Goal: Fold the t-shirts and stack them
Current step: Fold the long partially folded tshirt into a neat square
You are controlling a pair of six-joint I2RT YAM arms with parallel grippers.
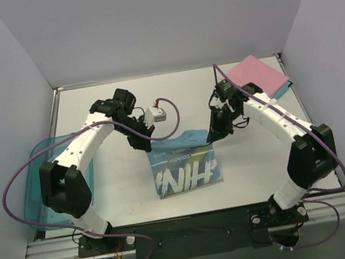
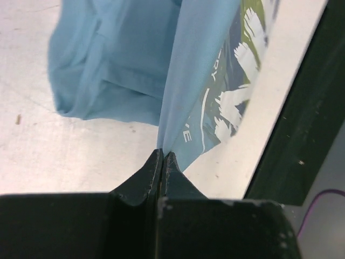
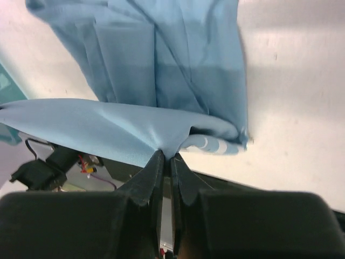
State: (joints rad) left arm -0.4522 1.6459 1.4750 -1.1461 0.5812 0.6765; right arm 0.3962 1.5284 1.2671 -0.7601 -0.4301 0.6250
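Note:
The light blue t-shirt (image 1: 185, 165) with white and yellow-green lettering lies at the middle of the table, its far edge lifted. My left gripper (image 1: 147, 145) is shut on its far left corner; the left wrist view shows the cloth (image 2: 199, 81) pinched between closed jaws at my left gripper (image 2: 163, 154). My right gripper (image 1: 215, 134) is shut on the far right corner; the right wrist view shows the cloth (image 3: 135, 129) gathered at my right gripper (image 3: 167, 156). A folded pink t-shirt (image 1: 257, 74) lies on a teal one (image 1: 286, 88) at the back right.
A translucent teal plastic bin (image 1: 37, 184) sits at the table's left edge beside the left arm. Grey walls enclose the table on three sides. A black rail (image 1: 195, 228) runs along the near edge.

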